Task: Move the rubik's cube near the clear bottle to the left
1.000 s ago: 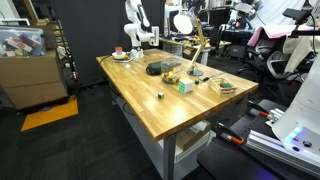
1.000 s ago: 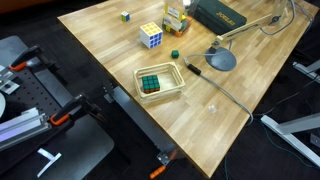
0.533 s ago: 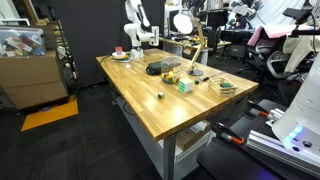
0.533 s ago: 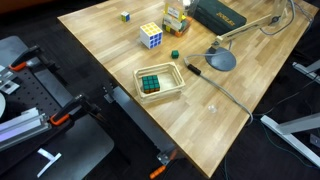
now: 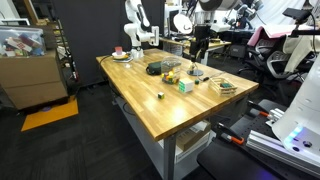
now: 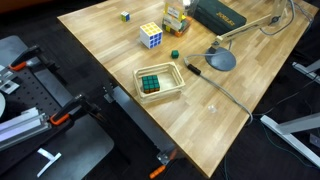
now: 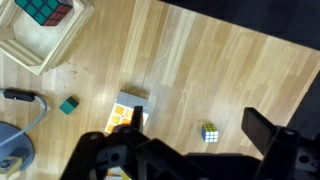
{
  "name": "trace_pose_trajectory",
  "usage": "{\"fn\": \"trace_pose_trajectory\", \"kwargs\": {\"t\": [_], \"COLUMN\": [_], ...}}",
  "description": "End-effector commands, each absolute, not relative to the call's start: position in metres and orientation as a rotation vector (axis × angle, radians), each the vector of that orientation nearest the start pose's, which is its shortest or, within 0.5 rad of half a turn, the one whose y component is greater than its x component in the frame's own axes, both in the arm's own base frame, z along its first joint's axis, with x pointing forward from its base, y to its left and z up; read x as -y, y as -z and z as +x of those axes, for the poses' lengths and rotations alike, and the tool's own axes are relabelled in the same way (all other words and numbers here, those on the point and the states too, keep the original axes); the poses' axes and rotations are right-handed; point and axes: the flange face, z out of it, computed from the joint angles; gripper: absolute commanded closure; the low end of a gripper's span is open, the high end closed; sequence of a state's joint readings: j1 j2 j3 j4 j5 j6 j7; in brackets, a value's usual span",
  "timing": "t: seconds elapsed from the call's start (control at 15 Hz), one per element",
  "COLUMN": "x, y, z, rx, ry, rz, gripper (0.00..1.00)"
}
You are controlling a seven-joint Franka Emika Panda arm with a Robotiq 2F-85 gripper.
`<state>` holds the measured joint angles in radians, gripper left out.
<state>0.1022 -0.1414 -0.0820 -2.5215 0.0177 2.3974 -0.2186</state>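
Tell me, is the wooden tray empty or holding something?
Holding something: a green-topped cube sits inside the tray, enclosed by its walls.

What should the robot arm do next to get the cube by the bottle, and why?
Probably come down and shift sideways until the open fingers straddle the rubik's cube. In the wrist view the cube sits off to one side of the gripper, well below it and not yet touched.

Printed lettering on the green case in one exterior view.
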Motion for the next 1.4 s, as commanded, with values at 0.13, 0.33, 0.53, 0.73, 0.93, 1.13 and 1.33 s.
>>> {"fn": "trace_pose_trajectory", "kwargs": {"t": [0.13,0.33,0.53,0.73,0.93,1.13,1.33], "x": [-0.006,-0.008,-0.005,0.007,0.017,0.022,0.028], "y": [-0.317,-0.321,-0.321,-0.321,-0.32,-0.3,-0.262], "z": [0.469,0.47,0.472,0.488,0.51,0.533,0.554], "rx": [0.27,0.264,0.244,0.205,0.161,0.106,0.037], "ry": [0.019,0.032,0.033,0.076,0.113,0.066,-0.028], "rz": [-3.114,-3.115,-3.124,-3.145,-3.177,-3.167,-3.141], "gripper": [0.0,0.0,0.0,0.0,0.0,0.0,0.0]}}
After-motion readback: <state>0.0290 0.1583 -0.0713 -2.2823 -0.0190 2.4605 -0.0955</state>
